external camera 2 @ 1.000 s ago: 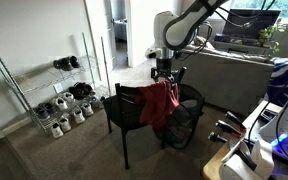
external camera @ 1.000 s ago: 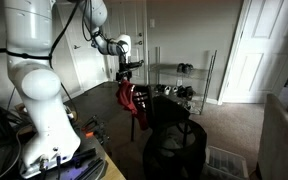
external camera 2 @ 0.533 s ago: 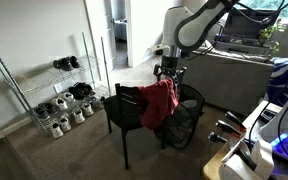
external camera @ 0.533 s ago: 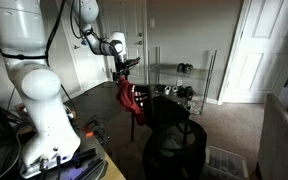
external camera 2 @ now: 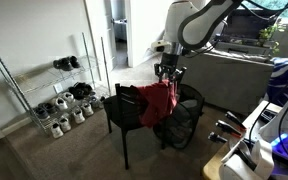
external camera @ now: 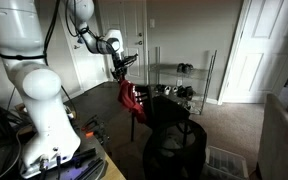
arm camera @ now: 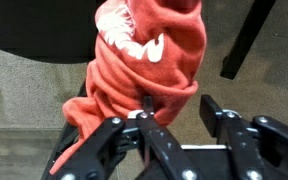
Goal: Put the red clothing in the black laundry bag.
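The red clothing (external camera: 131, 97) hangs over the back of a black chair (external camera 2: 124, 108); it also shows in an exterior view (external camera 2: 158, 102) and fills the top of the wrist view (arm camera: 144, 50). My gripper (external camera: 124, 64) hovers just above its top edge, also seen in an exterior view (external camera 2: 166, 72). In the wrist view the gripper (arm camera: 174, 112) is open: the left fingertip (arm camera: 144, 105) touches the cloth and the right fingertip (arm camera: 210, 105) stands apart over bare floor. The black laundry bag (external camera: 174, 152) stands next to the chair, also in an exterior view (external camera 2: 187, 118).
A wire shoe rack (external camera 2: 54, 95) with several shoes stands by the wall. A grey sofa (external camera 2: 234, 70) is behind the arm. A table edge with tools (external camera 2: 239, 150) is close to the camera. White doors (external camera: 259, 50) stand at the back.
The arm's upper links have swung slightly and the gripper has shifted a little above the chair back. The red clothing has stayed draped in the same place.
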Robot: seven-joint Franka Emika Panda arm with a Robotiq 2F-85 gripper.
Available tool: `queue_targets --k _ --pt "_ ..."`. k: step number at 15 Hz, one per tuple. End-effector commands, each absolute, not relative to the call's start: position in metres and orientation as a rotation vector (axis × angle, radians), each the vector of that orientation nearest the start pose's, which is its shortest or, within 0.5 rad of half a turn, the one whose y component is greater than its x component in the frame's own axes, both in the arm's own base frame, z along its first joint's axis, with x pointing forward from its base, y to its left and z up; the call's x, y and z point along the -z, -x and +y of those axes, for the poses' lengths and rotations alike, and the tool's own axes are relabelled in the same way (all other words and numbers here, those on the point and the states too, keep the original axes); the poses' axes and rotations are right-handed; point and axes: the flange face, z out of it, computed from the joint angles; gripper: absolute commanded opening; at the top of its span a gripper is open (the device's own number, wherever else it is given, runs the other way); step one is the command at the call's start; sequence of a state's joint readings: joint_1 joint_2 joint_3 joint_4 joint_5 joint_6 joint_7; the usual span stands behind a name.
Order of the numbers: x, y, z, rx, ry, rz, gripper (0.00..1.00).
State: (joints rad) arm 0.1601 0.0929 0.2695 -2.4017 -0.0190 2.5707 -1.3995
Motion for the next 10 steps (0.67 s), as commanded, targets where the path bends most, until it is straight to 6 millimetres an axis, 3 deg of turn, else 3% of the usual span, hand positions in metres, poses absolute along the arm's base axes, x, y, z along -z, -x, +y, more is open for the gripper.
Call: queue_targets --k 1,4,8,10 --pt "-0.274 -0.448 0.212 -0.123 -1.826 2.521 0.21" --pt "-0.254 -0.474 0.209 -0.115 -1.817 2.531 0.03" --pt "-0.234 -0.486 0.208 -0.1 -1.81 2.569 0.0" --pt "-0.236 -0.486 0.208 -0.1 -1.807 2.571 0.0"
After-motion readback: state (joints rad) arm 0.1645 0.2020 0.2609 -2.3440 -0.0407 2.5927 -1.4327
